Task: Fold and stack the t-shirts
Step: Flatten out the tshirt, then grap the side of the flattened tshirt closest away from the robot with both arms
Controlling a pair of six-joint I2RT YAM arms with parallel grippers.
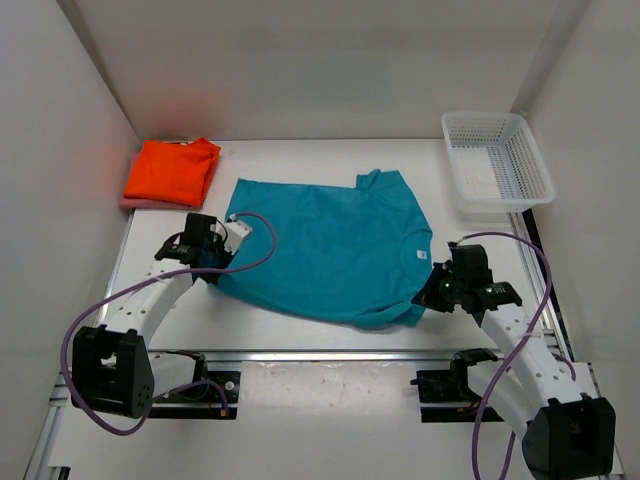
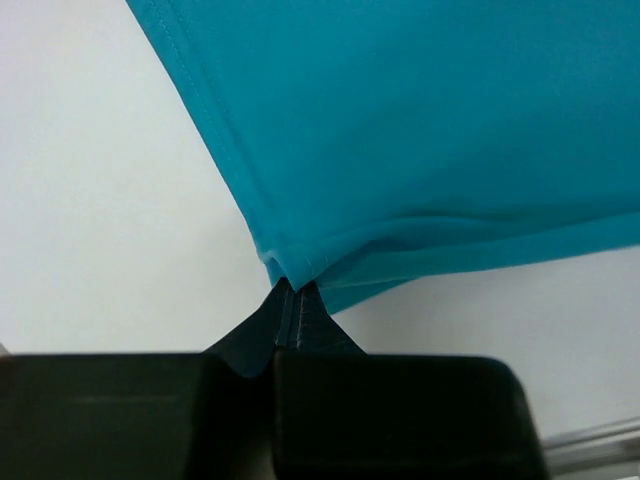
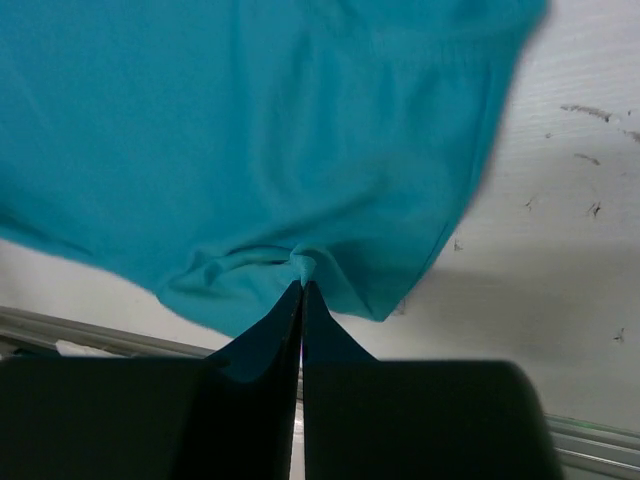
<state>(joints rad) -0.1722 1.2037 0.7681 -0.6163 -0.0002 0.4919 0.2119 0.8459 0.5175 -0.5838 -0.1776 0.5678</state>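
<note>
Top external view shows the teal-blue t-shirt (image 1: 335,245) lying spread in the middle of the table (image 1: 300,165). The left gripper (image 2: 292,292) is clenched on its hem corner, and the right gripper (image 3: 302,285) is clenched on a bunched edge at the opposite side. The folded orange t-shirt (image 1: 172,170) lies on the pink t-shirt (image 1: 133,203) in the far left corner. A white lattice basket (image 1: 530,170) stands at the far right.
</note>
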